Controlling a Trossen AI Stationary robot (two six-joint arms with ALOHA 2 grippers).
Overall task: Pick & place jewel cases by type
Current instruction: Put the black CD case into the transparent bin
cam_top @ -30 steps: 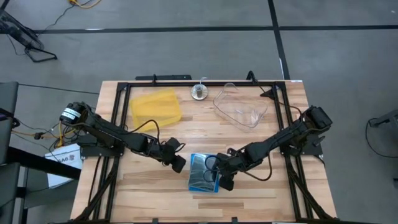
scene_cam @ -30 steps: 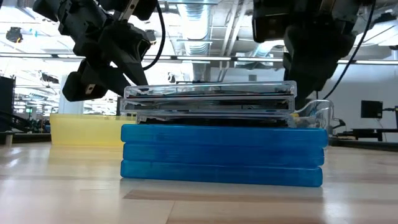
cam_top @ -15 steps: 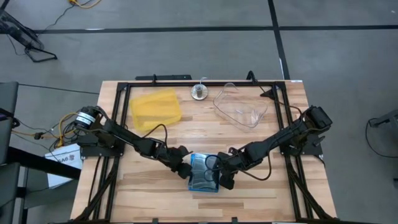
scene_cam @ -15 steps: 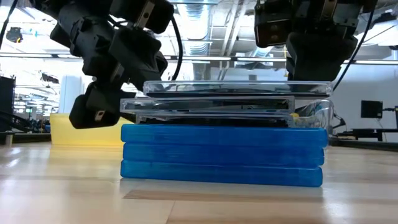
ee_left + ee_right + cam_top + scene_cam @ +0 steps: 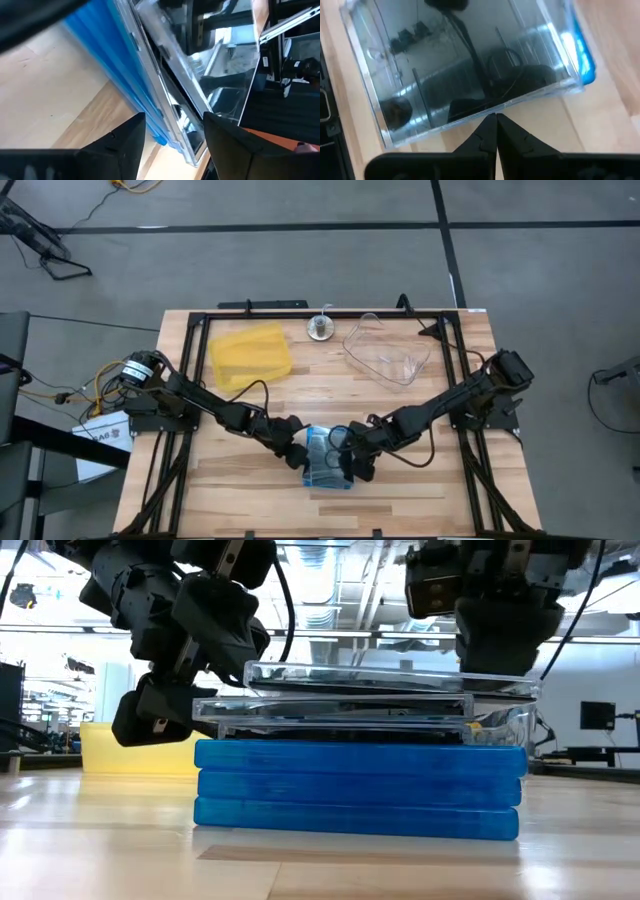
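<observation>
Two claws flank jewel-case stack [image 5: 360, 755]: left claw [image 5: 172, 132] spread at edge, right claw [image 5: 492, 131] pressed together.

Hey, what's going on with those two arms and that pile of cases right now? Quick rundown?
Left gripper open at the stack's left edge. Right gripper shut, pressing the top clear case, which sits tilted and shifted off the pile. Three blue cases at the bottom. Nothing in the way.

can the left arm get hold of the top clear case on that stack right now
Probably yes. The left gripper is open at the left edge of the stack, level with the top clear case, with nothing between them. The right gripper, shut, rests at that case's far edge.
</observation>
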